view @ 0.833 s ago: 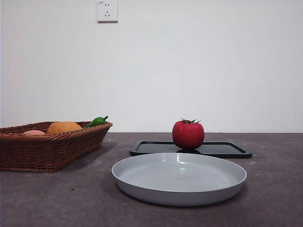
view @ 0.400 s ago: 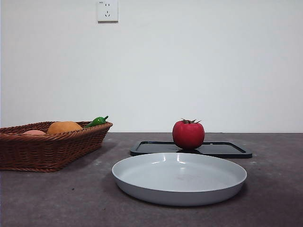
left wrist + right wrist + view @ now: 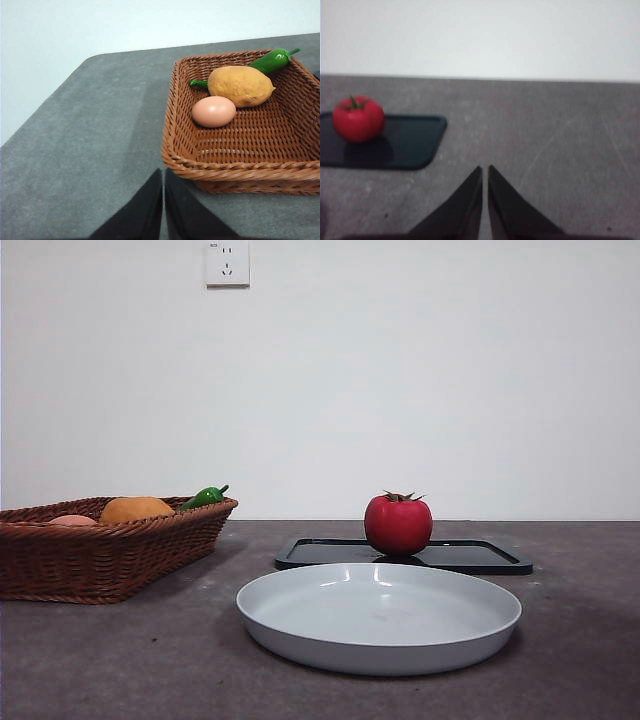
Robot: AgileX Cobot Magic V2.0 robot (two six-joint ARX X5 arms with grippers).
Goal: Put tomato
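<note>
Tomato (image 3: 398, 525) first — it sits upright on the black tray (image 3: 480, 557), stem up, with nothing touching it; the right wrist view shows it (image 3: 358, 119) on the part of the tray (image 3: 410, 142) away from the near rounded corner. Neither tool is on it. The right gripper (image 3: 485, 172) hangs above bare tabletop well apart from the tray, its two black jaws pressed together to a thin slit and carrying nothing. The left gripper (image 3: 163, 175) is likewise clenched on nothing, poised just outside the near corner of the wicker basket (image 3: 235, 172).

Around them: a shallow grey plate (image 3: 300, 635) lies in front of the tray, between it and the front camera, and the tomato rises clear above its far rim. The basket (image 3: 60, 560) stands off to one side, well apart from the plate — inside lie a pale egg (image 3: 213, 111), a lumpy orange-brown fruit (image 3: 240, 86) and a green pepper (image 3: 270, 61) against the far wall. A white wall socket (image 3: 227, 262) is high on the wall.
</note>
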